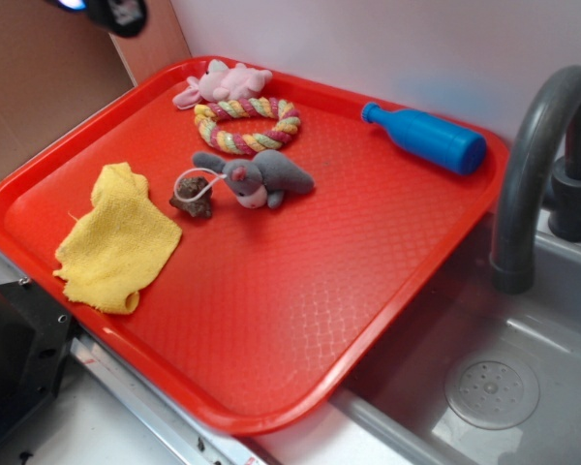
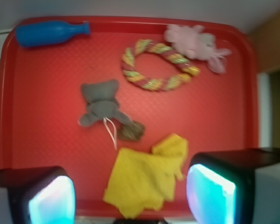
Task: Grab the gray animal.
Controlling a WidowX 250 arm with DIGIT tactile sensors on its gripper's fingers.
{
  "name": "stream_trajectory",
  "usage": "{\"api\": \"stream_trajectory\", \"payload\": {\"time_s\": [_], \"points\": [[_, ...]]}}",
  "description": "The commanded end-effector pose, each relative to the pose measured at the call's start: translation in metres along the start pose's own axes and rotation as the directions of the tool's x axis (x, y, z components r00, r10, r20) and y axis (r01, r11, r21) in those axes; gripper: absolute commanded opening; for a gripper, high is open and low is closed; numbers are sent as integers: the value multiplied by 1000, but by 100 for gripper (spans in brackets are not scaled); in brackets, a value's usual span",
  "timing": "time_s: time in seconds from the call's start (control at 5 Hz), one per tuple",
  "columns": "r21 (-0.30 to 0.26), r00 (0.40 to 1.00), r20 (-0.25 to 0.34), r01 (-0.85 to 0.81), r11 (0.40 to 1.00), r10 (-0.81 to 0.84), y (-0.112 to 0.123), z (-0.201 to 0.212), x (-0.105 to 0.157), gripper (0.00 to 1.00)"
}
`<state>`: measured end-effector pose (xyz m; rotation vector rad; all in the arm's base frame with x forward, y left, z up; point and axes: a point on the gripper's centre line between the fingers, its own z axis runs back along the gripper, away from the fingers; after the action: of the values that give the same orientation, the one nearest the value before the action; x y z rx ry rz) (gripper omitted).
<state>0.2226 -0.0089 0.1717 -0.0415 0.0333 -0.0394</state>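
- Hand, wrist view: two dark fingers with glowing pale pads stand spread wide at the bottom of the frame, nothing between them; the hand hangs above the tray's near edge, clear of every object.
- Tray: red, textured, carrying all the loose items; one side lies along a gray sink with a dark curved faucet.
- Yellow cloth: crumpled, close to the tray edge nearest the hand, directly in front of the spread fingers in the wrist view.
- Brown lumpy object: just beyond the cloth, beside the toy's white cord, which curls against it.
- Gray animal: lies flat near the middle of the tray, untouched; its pale snout faces the exterior camera, a long gray ear reaches toward the brown lump.
- Rope ring: braided pink, yellow and green, past the gray animal and apart from it.
- Pink plush animal: touching the ring, at the far edge, toward one far corner.
- Blue bottle: on its side near the other far corner, on the sink side.
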Motion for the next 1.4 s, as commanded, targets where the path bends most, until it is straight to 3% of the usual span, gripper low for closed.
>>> {"api": "stream_trajectory", "payload": {"time_s": [0.0,0.2,0.6,0.8,1.0,1.2], "points": [[23,997,-56,58,998,-57,-15,-39,30,100],[26,981,-147,134,991,-128,-32,-72,32,100],[-22,943,-241,233,972,-231,-44,-104,40,100],[43,936,-302,205,978,-183,-28,-111,40,100],[-22,882,-399,266,964,-252,-23,-119,44,100],[-10,869,-415,291,957,-268,-18,-125,37,100]]}}
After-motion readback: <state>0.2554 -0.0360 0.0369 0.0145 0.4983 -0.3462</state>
